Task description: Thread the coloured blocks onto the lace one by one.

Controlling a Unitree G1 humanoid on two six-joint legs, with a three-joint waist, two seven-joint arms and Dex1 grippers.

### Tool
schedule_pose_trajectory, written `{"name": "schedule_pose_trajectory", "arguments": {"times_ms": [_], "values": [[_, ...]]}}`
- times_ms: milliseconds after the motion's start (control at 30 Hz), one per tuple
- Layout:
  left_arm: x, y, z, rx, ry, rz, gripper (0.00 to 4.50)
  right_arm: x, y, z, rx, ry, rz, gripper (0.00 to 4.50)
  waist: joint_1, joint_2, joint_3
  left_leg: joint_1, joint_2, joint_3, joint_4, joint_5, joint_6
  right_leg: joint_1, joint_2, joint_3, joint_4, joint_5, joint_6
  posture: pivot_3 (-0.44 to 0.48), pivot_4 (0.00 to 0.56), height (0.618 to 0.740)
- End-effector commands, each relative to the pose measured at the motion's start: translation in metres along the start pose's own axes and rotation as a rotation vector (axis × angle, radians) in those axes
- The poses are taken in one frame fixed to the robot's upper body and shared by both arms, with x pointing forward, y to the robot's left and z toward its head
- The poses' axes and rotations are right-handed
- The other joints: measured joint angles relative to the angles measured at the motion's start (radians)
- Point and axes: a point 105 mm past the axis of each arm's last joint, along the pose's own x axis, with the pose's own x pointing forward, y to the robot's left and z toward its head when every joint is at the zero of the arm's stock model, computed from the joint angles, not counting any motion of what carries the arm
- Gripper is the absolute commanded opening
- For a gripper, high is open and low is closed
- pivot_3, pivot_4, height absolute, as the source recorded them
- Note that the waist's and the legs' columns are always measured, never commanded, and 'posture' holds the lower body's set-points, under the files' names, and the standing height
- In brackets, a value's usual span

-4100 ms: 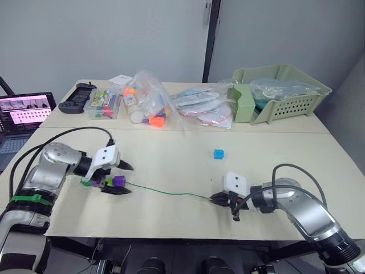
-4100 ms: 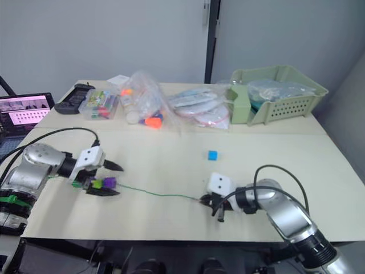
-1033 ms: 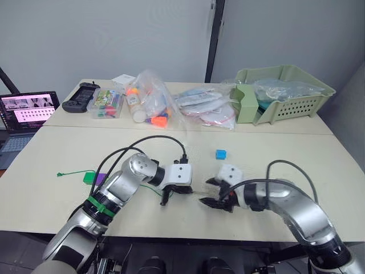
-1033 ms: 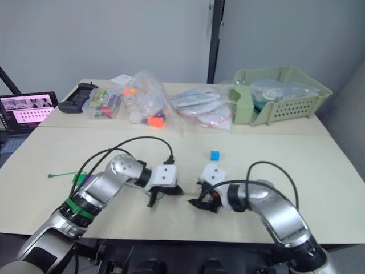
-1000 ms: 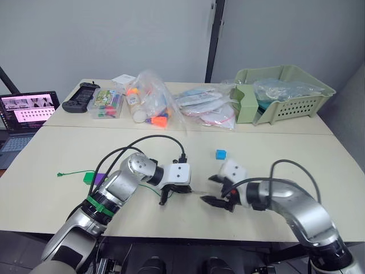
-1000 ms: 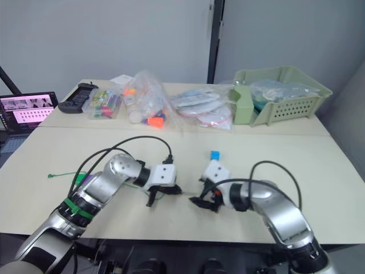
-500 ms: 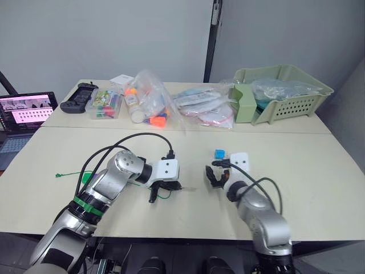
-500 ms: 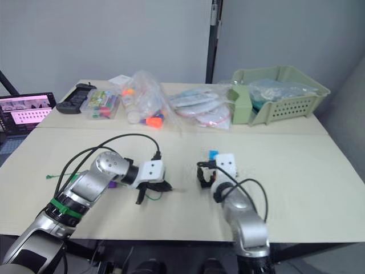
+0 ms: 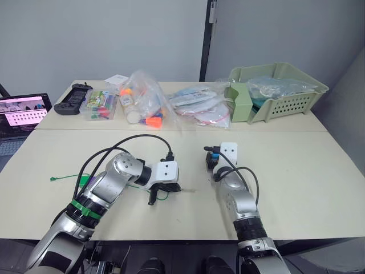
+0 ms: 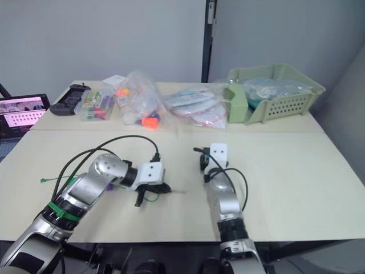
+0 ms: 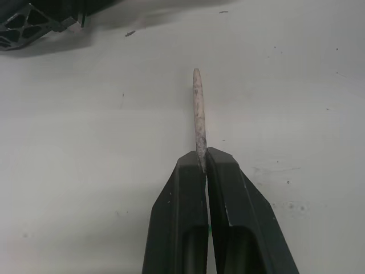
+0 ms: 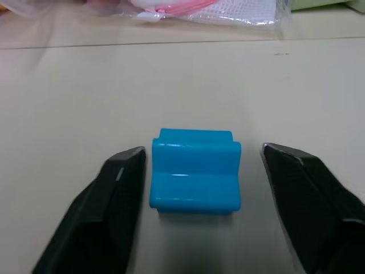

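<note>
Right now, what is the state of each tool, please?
Left tool: closed on the stiff pale tip of the thin green lace.
Right tool: open around the small blue plastic block, not touching.

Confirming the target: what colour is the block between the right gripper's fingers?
Blue block; right wrist view shows it best.

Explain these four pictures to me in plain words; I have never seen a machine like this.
This is a two-armed robot at a table. The two wide pictures come from cameras in its head, looking down over its arms. The two close pictures come from a camera on each wrist. The left gripper is shut on the lace's pale stiff tip; the green lace trails away across the table. The right gripper is open, its fingers on either side of a blue block lying on the table, not yet touching it. At the far edge lie plastic bags and a green basket.
</note>
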Motion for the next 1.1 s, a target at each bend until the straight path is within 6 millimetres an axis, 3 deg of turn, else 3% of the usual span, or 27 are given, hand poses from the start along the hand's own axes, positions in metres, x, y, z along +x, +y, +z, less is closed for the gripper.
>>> {"name": "schedule_pose_trajectory", "arguments": {"times_ms": [33, 100, 200, 367, 467, 533, 633, 833, 900, 967, 1100], "values": [[-0.008, 0.005, 0.008, 0.021, -0.019, 0.037, 0.0, -0.001, 0.002, 0.016, 0.012, -0.073, 0.003, 1.91, -0.001, 0.0, 0.0, 0.0, 0.0, 0.0, 0.0, 0.0, 0.0, 0.0, 0.0, 0.0, 0.0, 0.0, 0.0, 0.0, 0.15, 0.74], [-0.008, 0.006, 0.008, 0.02, -0.018, 0.038, 0.0, -0.003, 0.002, 0.018, 0.013, -0.082, 0.005, 1.26, -0.001, 0.0, 0.0, 0.001, 0.0, -0.001, -0.001, 0.0, 0.0, 0.0, 0.0, 0.0, 0.0, 0.0, 0.0, 0.0, 0.15, 0.74], [-0.008, 0.005, 0.007, 0.019, -0.018, 0.037, 0.0, -0.017, 0.005, 0.026, 0.029, -0.123, 0.034, 1.2, 0.0, 0.0, 0.0, 0.001, 0.0, -0.001, -0.001, 0.0, 0.0, 0.0, 0.0, 0.001, 0.0, 0.0, 0.0, 0.0, 0.15, 0.74], [-0.008, 0.006, 0.006, 0.013, -0.019, 0.04, 0.0, -0.068, 0.011, 0.024, 0.019, -0.119, 0.081, 1.2, 0.002, 0.0, 0.0, 0.001, 0.0, -0.002, -0.002, 0.0, 0.0, 0.0, 0.0, 0.001, 0.0, 0.0, 0.0, 0.0, 0.15, 0.74], [-0.007, 0.009, 0.005, 0.008, -0.015, 0.042, 0.0, -0.124, 0.027, 0.011, -0.058, -0.073, 0.185, 1.2, 0.003, 0.001, 0.0, 0.002, 0.0, -0.002, -0.002, 0.0, 0.0, 0.001, 0.0, 0.001, -0.001, 0.0, 0.0, 0.0, 0.15, 0.74], [-0.008, 0.009, 0.004, 0.006, -0.014, 0.038, 0.0, -0.139, 0.034, 0.006, -0.057, -0.038, 0.209, 1.2, 0.003, 0.001, 0.0, 0.002, 0.0, -0.002, -0.003, 0.0, 0.0, 0.001, 0.0, 0.001, -0.001, 0.0, 0.0, 0.0, 0.15, 0.74], [-0.008, 0.007, 0.003, 0.005, -0.011, 0.024, 0.0, -0.151, 0.041, -0.01, -0.014, 0.046, 0.21, 1.2, 0.0, 0.001, 0.0, 0.003, 0.001, 0.001, -0.002, 0.0, 0.0, 0.001, 0.0, 0.001, -0.004, -0.001, 0.0, 0.0, 0.15, 0.74], [-0.007, 0.005, 0.004, 0.01, -0.008, -0.002, 0.0, -0.15, 0.048, -0.044, 0.101, 0.186, 0.187, 1.2, 0.02, 0.001, -0.001, 0.003, 0.003, 0.003, -0.002, 0.002, -0.002, 0.002, 0.003, -0.002, -0.002, -0.003, -0.002, 0.0, 0.15, 0.74], [-0.007, 0.005, 0.004, 0.012, -0.005, -0.003, 0.0, -0.15, 0.048, -0.043, 0.119, 0.178, 0.183, 2.24, 0.022, 0.0, -0.001, 0.003, 0.004, 0.003, -0.002, 0.002, -0.002, 0.002, 0.003, -0.002, -0.002, -0.003, -0.002, 0.0, 0.15, 0.74], [-0.007, 0.006, 0.003, 0.013, -0.004, -0.002, 0.0, -0.15, 0.046, -0.038, 0.115, 0.152, 0.194, 2.88, 0.024, 0.0, -0.001, 0.003, 0.003, 0.003, -0.003, 0.002, -0.002, 0.003, 0.003, -0.002, -0.002, -0.003, -0.002, 0.0, 0.15, 0.74], [-0.007, 0.007, 0.003, 0.014, -0.005, 0.004, 0.0, -0.152, 0.04, -0.008, 0.075, 0.046, 0.266, 4.25, 0.029, 0.0, -0.001, 0.003, 0.003, 0.003, -0.003, 0.002, -0.002, 0.002, 0.002, -0.002, -0.002, -0.003, -0.002, 0.0, 0.15, 0.74]]}}
